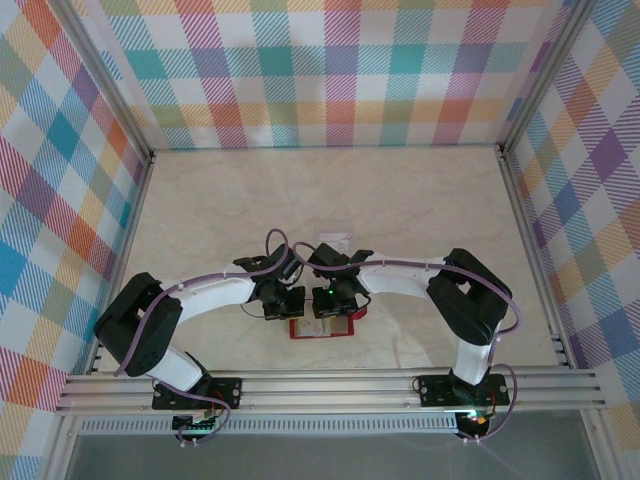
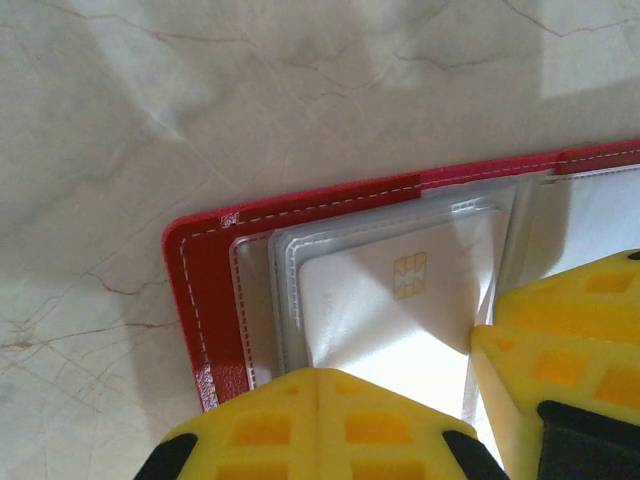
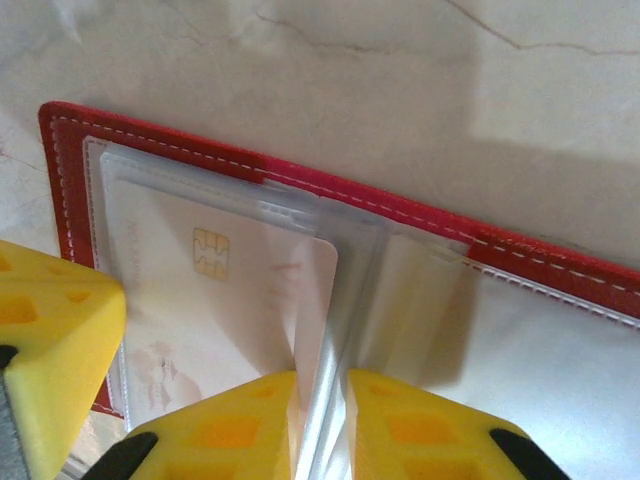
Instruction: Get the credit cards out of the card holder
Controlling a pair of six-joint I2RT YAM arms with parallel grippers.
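Observation:
The red card holder (image 1: 322, 330) lies open on the table between the arm bases, its red border (image 2: 200, 290) framing clear pockets. A whitish credit card (image 2: 380, 300) with a gold chip sits in a pocket. My left gripper (image 2: 318, 372) is shut, with nothing between the jaws, tips at that pocket's left edge. My right gripper (image 3: 322, 375) stands beside it at the holder's fold. Its jaws are part open around the raised edge of the credit card (image 3: 318, 300) together with a clear sleeve.
A small pale flat thing (image 1: 335, 240) lies on the table just behind the two wrists. Checked walls (image 1: 320, 70) enclose the marble-look table (image 1: 400, 190) on three sides. The aluminium rail (image 1: 330, 388) runs along the near edge.

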